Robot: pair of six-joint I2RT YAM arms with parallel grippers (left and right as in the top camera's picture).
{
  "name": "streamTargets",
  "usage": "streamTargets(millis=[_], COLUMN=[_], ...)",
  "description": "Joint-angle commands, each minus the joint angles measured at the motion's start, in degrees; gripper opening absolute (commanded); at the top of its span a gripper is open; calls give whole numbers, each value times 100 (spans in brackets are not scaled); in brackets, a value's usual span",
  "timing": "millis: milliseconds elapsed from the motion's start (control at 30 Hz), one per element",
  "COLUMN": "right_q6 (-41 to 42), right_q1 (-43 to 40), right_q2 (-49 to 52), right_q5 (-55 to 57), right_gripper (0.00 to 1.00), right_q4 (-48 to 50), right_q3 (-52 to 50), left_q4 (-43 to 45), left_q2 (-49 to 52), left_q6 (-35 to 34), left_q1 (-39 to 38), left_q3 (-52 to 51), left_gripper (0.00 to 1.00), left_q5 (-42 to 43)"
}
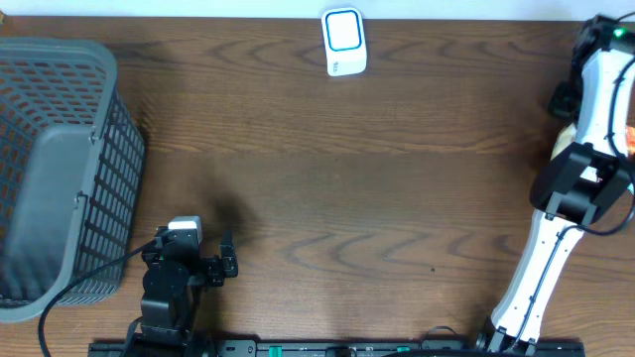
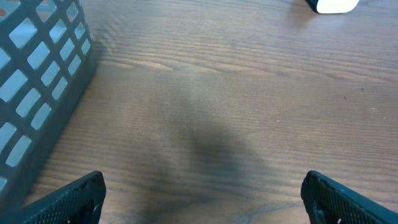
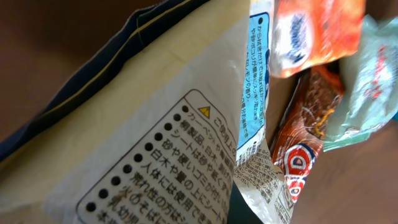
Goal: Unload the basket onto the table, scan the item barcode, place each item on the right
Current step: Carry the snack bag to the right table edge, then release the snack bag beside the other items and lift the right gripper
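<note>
1. Left gripper point(image 2: 205, 199): the jaws are spread as wide as they go. Both black fingertips sit at the lower corners of the left wrist view with bare wood between them. It holds nothing and touches nothing.
2. Right gripper: I cannot see its fingers in any view, and I take it as closed right down. I cannot tell whether anything is pinched between the fingers.
3. Item location: a cream packet point(image 3: 155, 143), printed with Japanese text and a warning triangle, fills the right wrist view at close range. An orange packet point(image 3: 317, 34), a red-brown packet point(image 3: 311, 124) and a pale green packet point(image 3: 373, 81) crowd its right side, overlapping one another.
4. From overhead, the right arm point(image 1: 585, 149) stands over the right edge of the table point(image 1: 377, 198) and hides nearly all of that pile.
5. Scanner point(image 1: 344, 42): a white body with a blue outline, at the far edge of the table near its middle. It is well apart from both arms.
6. Basket point(image 1: 109, 198): grey lattice, set along the left edge. In the left wrist view its wall rises close on the left of the open jaws.
7. Room to move: I have a broad run of bare wood between the basket and the right arm. It reaches from the near edge up to the scanner.
</note>
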Motion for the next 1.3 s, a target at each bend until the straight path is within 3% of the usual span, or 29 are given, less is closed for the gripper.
streamTargets(millis=[0,133,333,433,500,533,567,800,1033,1267], right_q6=[-358,-839,-1019,-1019,-1016,-1014,-1005,-887,-885,-885], right_q1=[-26,-144,-249,-319,-374,-404,-437,-505,-505,-505], right_q2=[-903,-1314,-1241,-1220,-1220,-1220,-1220,-1733,-3047,-4332], right_q5=[-1016,-1821,-953,-857,-831,-831,-835,-1335,-2605,-3021], right_gripper=[1,1,5,34,44,79,99,99,99,99], right_q4=[208,557,627,765,850,859,859,848,841,566], right_q3=[50,48,-111,-474,-726,-778,-791,-772,-772,-772], left_q4=[7,7,7,7,7,7,7,7,7,7], left_q2=[-35,-35,-35,-35,-35,-35,-35,-35,-35,-35], left_q6=[96,96,96,96,96,96,96,96,96,96], left_q1=[15,15,15,15,15,15,15,15,15,15], left_q3=[83,83,83,83,83,83,83,83,83,83], left_gripper=[99,99,99,99,99,99,99,99,99,99], left_q5=[52,52,52,52,52,52,52,52,52,52])
